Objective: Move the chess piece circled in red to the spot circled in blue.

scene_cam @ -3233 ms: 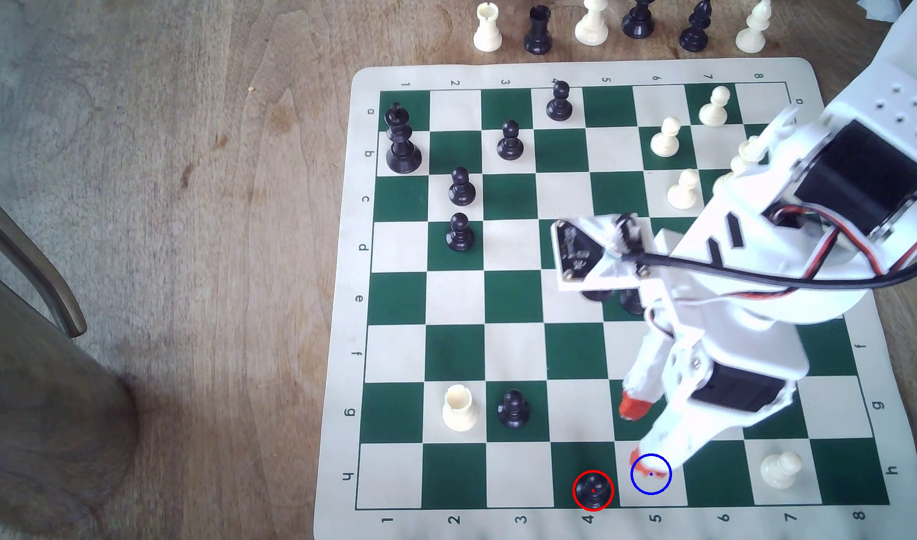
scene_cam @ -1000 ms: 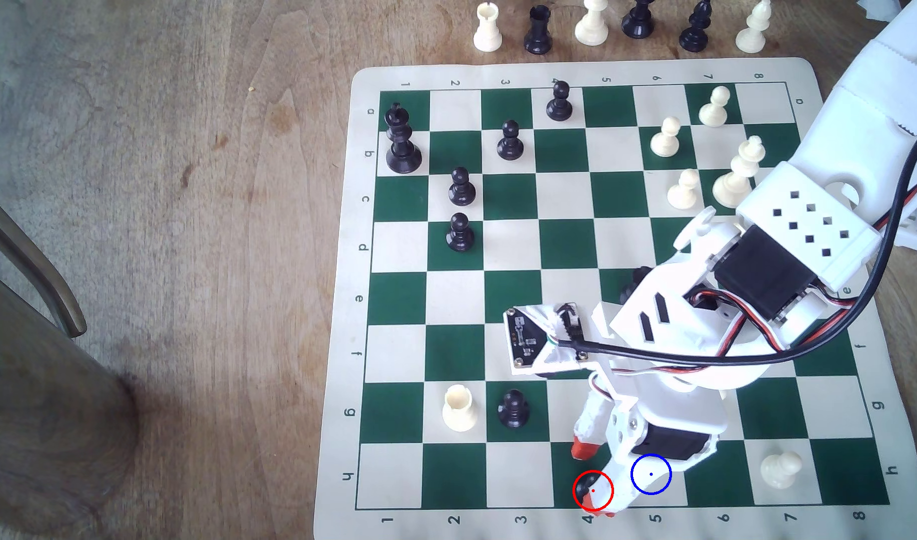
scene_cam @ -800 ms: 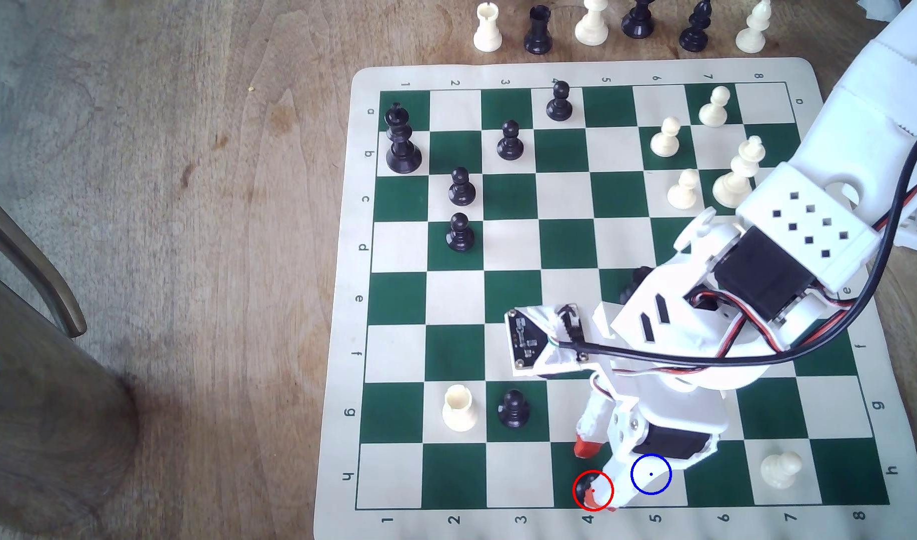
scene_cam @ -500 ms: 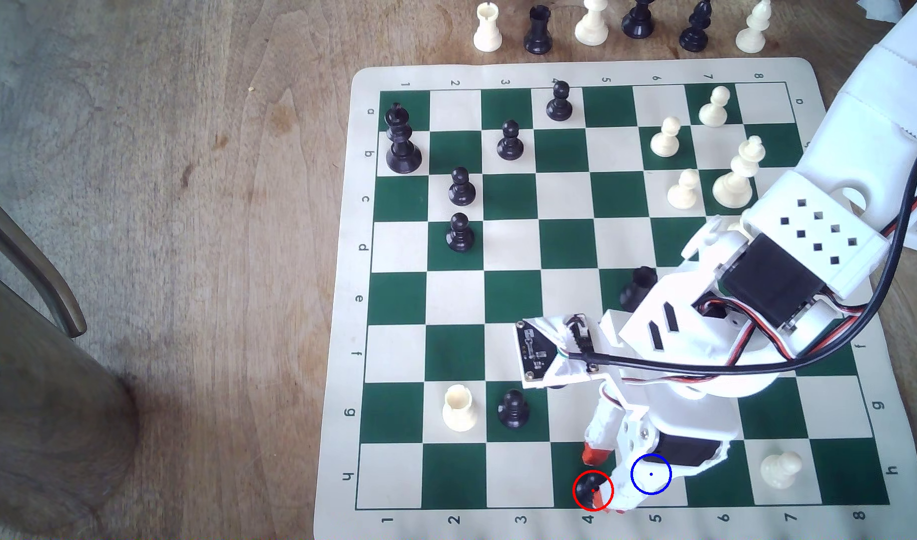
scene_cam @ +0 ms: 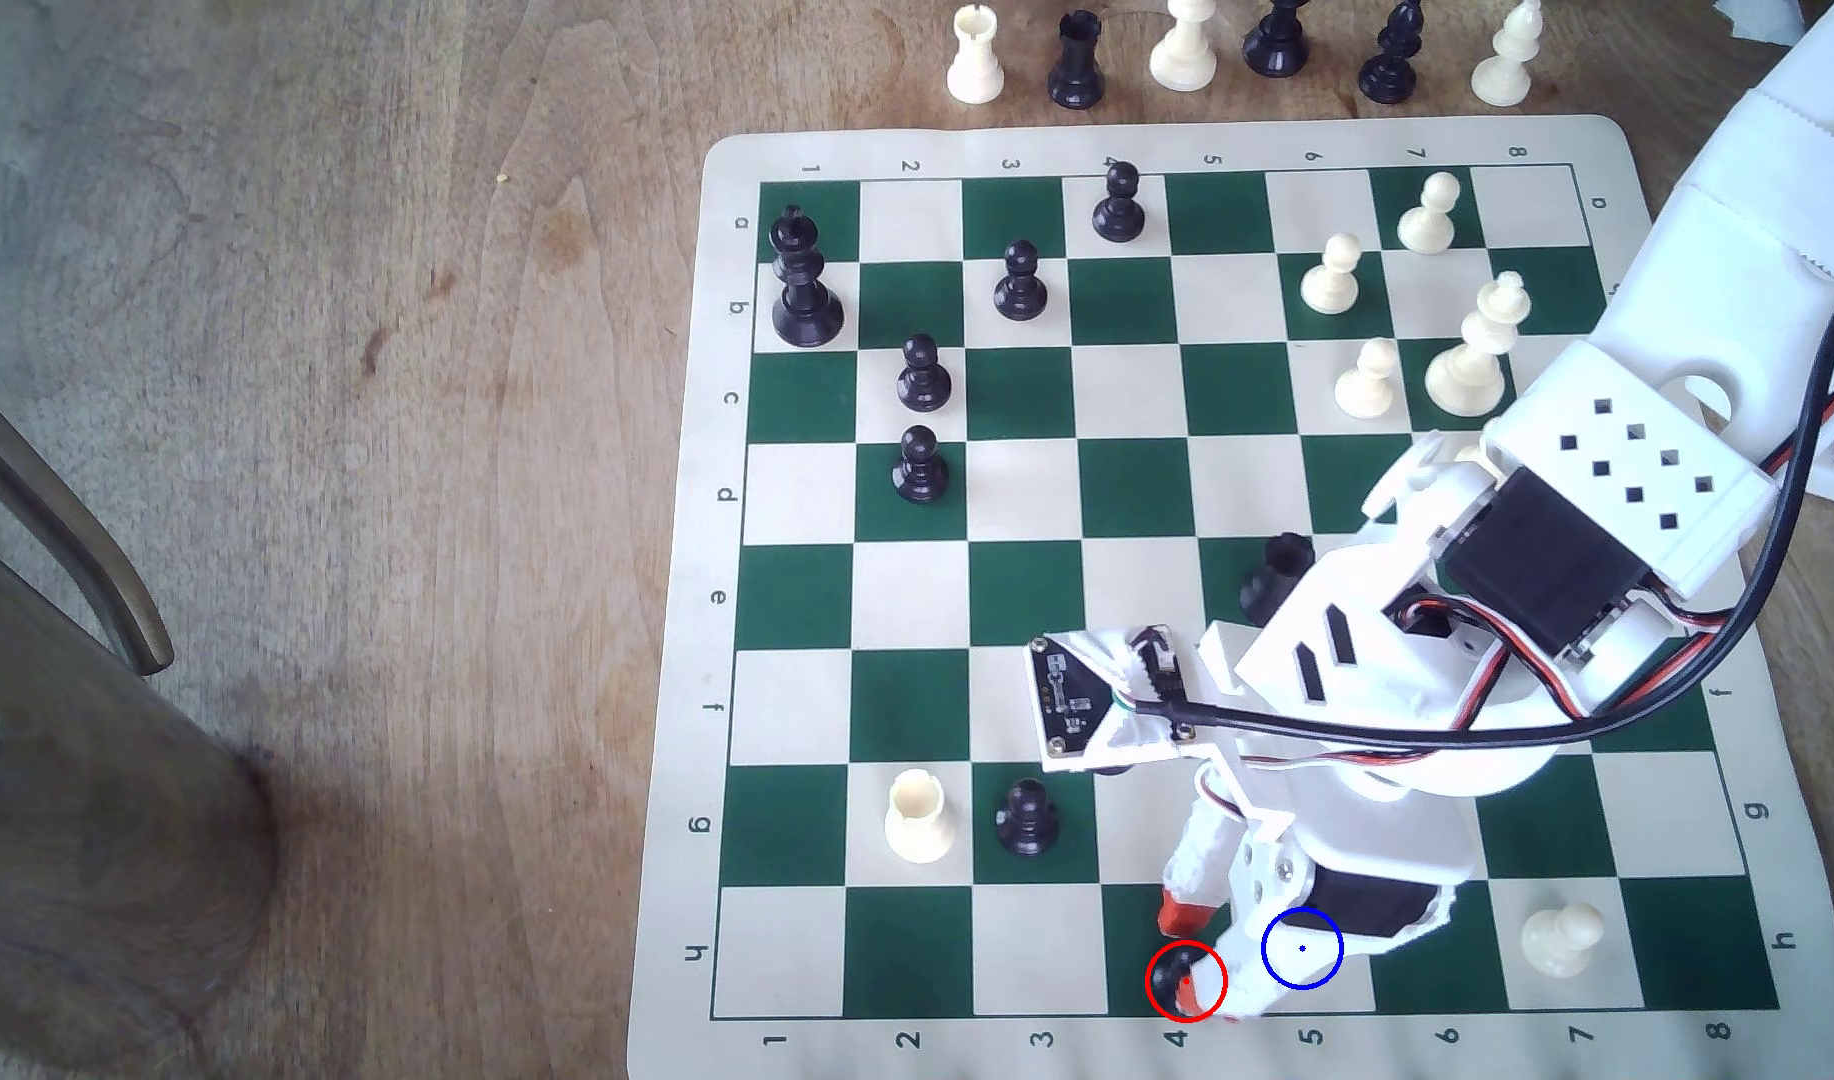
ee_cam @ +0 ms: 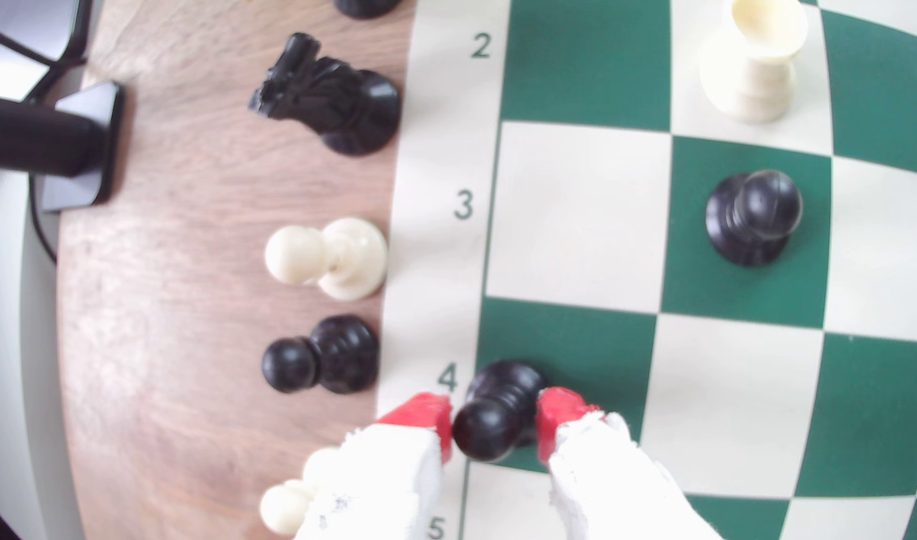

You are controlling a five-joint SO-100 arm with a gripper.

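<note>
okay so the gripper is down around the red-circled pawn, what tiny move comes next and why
Probably close the gripper: its red fingertips flank the black pawn with slim gaps showing, and the pawn is still on its green square, not yet on the blue-circled square.

Arm came down over the near edge row. Gripper point(scene_cam: 1193, 961) went from hanging over the blue-ringed square point(scene_cam: 1318, 971), jaws apart, to straddling the red-ringed black pawn point(scene_cam: 1171, 974). Red fingertips point(ee_cam: 555, 415) now sit either side of its neck. Black rook point(scene_cam: 1274, 576) and cream king point(scene_cam: 1476, 348), earlier hidden by the arm, are uncovered.
</note>
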